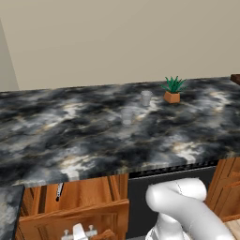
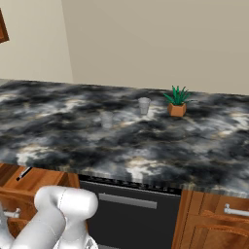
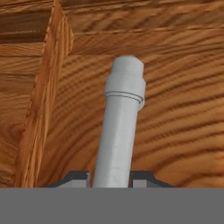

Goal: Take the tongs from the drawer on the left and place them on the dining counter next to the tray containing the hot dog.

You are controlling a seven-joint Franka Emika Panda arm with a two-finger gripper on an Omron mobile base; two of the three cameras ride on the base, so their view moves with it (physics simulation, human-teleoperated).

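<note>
At the drawer (image 1: 75,211) front, jaws clamp the handle (image 3: 120,131); pull straight out so the grip doesn't slip.

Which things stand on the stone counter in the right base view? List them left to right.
Nearer clear glass → farther clear glass → small potted plant, all on the dining counter.

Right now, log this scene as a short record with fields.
drawer: pulled partly open under the counter's left end
tongs: lying inside the drawer
drawer handle: silver bar between the finger tips
gripper: tips on either side of the handle
dining counter: marbled top
on counter: two small cups, potted plant
</note>
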